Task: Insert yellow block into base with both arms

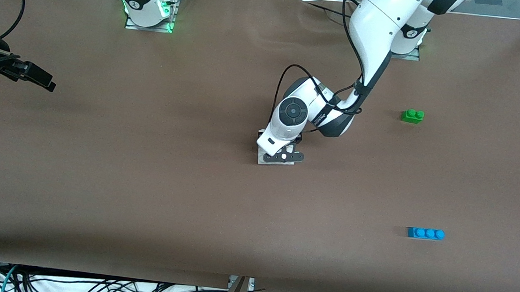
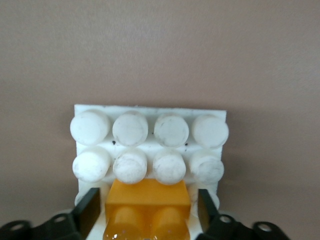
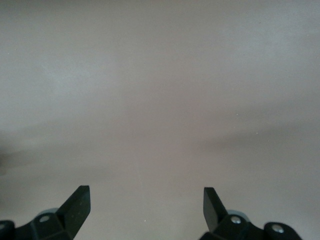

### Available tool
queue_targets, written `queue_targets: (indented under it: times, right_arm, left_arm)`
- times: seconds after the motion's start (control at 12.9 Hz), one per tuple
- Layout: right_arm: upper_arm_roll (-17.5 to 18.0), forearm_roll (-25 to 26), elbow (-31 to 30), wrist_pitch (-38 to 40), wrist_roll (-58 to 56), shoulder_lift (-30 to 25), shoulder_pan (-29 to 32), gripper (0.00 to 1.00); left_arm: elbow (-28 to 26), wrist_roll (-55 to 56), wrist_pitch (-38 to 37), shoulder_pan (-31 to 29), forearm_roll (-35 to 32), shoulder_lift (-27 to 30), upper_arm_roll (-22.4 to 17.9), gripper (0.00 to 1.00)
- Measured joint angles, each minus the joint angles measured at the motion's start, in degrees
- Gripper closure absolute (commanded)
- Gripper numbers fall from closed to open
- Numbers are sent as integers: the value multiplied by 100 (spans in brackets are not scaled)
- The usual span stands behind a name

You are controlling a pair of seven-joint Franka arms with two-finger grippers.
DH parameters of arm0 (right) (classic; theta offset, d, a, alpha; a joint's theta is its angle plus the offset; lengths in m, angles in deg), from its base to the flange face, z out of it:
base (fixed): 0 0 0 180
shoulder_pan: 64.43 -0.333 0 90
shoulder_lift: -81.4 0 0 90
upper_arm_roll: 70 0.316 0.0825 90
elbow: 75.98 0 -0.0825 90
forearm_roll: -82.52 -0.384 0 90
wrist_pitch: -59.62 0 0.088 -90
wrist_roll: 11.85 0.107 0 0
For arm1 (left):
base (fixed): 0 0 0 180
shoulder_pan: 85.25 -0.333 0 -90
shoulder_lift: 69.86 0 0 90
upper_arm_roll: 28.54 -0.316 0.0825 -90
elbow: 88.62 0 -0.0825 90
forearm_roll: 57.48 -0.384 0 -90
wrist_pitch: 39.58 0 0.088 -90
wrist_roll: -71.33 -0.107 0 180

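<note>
The yellow block [image 2: 148,200] sits on the studs of the white base [image 2: 150,131], at the edge of the plate that lies under the wrist camera. My left gripper [image 2: 147,212] straddles the block, open, with a gap showing between each black finger [image 2: 89,209] and the block's sides. In the front view the left gripper [image 1: 282,156] hangs low over the base [image 1: 262,158] at mid-table, and the block is hidden beneath it. My right gripper [image 1: 35,77] waits open over the table at the right arm's end, its fingers [image 3: 77,202] over bare mat.
A green two-stud brick [image 1: 412,115] lies toward the left arm's end. A blue three-stud brick [image 1: 426,233] lies nearer the front camera at the same end. Brown mat covers the whole table.
</note>
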Motion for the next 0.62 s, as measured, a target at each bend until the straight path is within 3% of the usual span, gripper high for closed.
queue_targets:
  times: [0.31, 0.62]
  right_arm:
    - [0, 0, 0, 3, 0, 0, 0, 0]
    - [1, 0, -1, 5, 0, 0, 0, 0]
  left_arm:
    - [14, 0, -244, -267, 0, 665, -42, 0]
    - [-737, -832, -1108, -1069, 0, 2128, -43, 0]
